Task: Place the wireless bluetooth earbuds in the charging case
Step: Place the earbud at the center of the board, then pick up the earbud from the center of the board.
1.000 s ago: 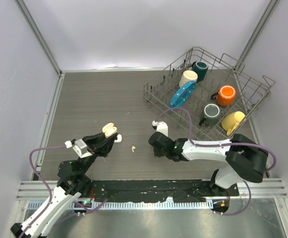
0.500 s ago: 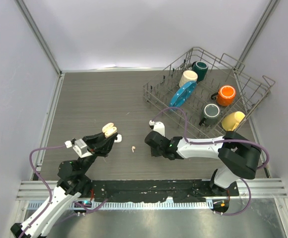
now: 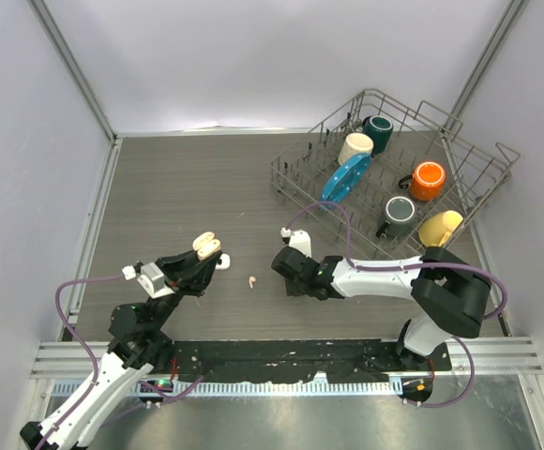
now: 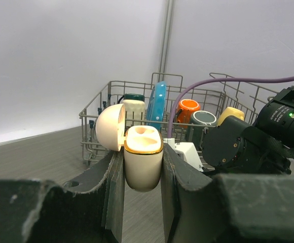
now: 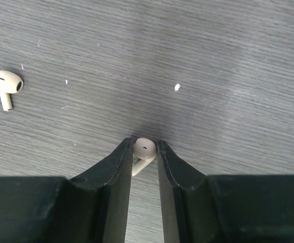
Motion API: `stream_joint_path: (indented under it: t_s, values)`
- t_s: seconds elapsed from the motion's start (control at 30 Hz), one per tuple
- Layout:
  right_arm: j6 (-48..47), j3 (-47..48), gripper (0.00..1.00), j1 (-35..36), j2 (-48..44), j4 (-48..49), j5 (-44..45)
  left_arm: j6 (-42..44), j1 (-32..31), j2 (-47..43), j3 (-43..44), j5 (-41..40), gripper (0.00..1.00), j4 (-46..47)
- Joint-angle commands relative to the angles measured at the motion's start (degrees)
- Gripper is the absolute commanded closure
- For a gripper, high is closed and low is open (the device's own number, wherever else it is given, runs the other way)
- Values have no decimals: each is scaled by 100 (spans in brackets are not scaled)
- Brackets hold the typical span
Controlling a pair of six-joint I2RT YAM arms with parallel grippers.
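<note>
The right gripper [image 5: 144, 145] is open around a peach earbud [image 5: 145, 150] on the table, right of the open case [image 4: 143, 157] that the left gripper [image 4: 142, 167] is clamping. It should be closing on it, then turning the stem down and lining up over a socket before pressing gently. A loose earbud [image 5: 6, 85] is lying between them.

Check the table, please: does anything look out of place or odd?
One pale beige earbud lies loose on its side on the table, outside the open charging case held in the left fingers; the right fingers are open around another earbud. Nothing looks damaged.
</note>
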Motion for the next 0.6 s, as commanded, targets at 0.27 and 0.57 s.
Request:
stream_joint_path:
  t_s: [0.27, 0.57]
  values:
    - [34, 203, 67, 20, 73, -172, 107, -25, -16, -87, -288, -73, 100, 129]
    - [-36, 247, 88, 20, -67, -260, 229, -25, -16, -165, -296, -100, 100, 50]
